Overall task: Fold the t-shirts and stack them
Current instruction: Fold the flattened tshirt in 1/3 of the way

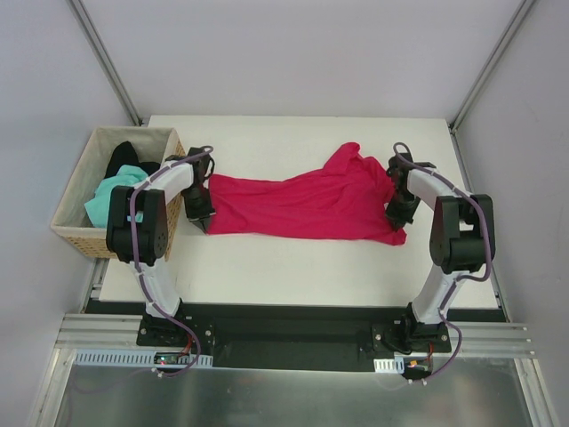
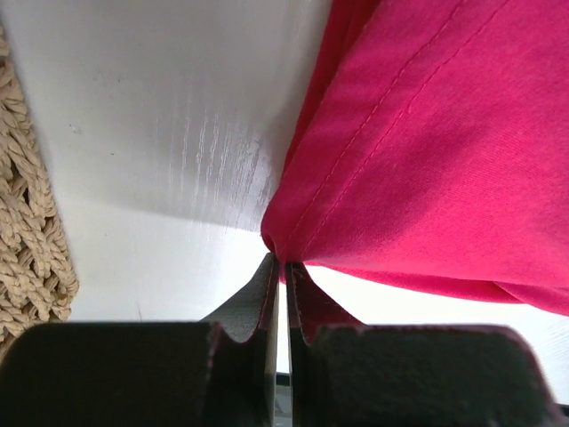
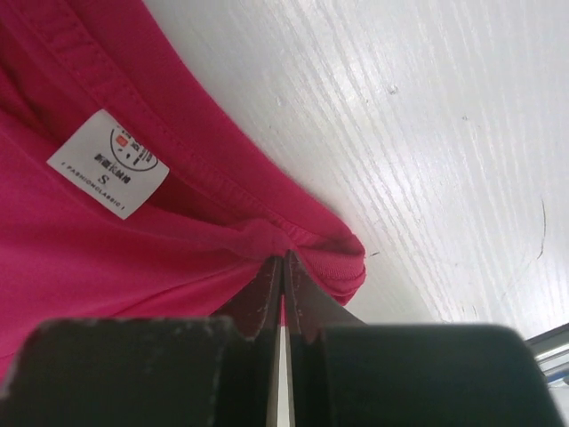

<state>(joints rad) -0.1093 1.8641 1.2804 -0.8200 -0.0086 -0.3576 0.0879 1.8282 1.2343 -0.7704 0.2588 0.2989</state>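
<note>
Crimson t-shirt (image 1: 302, 203), long axis left-right, collar (image 3: 209, 173) rightward

Matt crimson t-shirt (image 1: 302, 206) cloth, rough wicker basket (image 1: 78, 240)

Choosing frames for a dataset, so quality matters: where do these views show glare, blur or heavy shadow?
Top external: evenly lit and sharp, only a faint shadow under the crimson cloth t-shirt. Left wrist: white table blown out by glare below the shirt; black left gripper dark, soft-edged. Right wrist: white sewn-in size label crisp; black right gripper blurred.
</note>
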